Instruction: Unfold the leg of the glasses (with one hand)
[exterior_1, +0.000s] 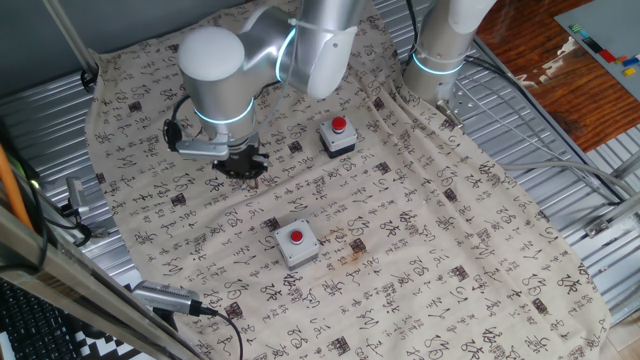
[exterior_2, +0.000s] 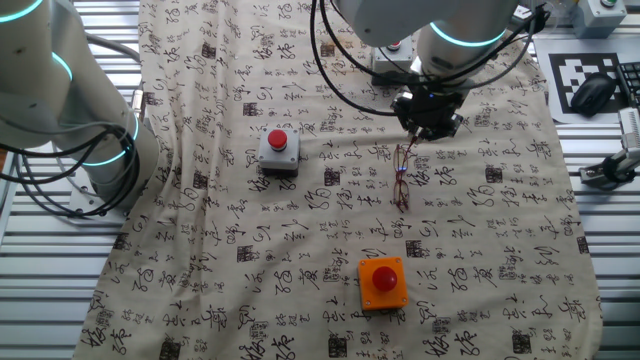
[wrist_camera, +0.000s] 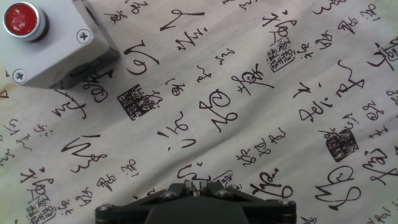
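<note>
We list a worktop (exterior_2: 560, 200) draped in a beige cloth (exterior_2: 250, 200) printed with black characters, set over ribbed metal.

Item: the glasses (exterior_2: 402, 178), thin reddish-brown wire frame. In the other fixed view we see them lying on the cloth near the middle, running away from the tool towards the near edge. We cannot tell from this view whether the legs are folded or spread. In one fixed view we cannot pick them out.

Item: the tool (exterior_2: 430, 122), black, on the arm's wrist, pointing down at the cloth. In the other fixed view it stands just above the far end of the glasses; we cannot tell whether it touches them. In one fixed view the tool (exterior_1: 240, 165) sits low over the cloth. Its fingers are nearly closed; the hand view shows the tool at the bottom edge.

Item: a grey button box (exterior_2: 279, 149) with a red button, left of the glasses and apart from them.

Item: an orange button box (exterior_2: 383, 283), nearer the front edge, apart from the glasses.

Item: a second arm base (exterior_2: 70, 110), at the left of the worktop.
</note>
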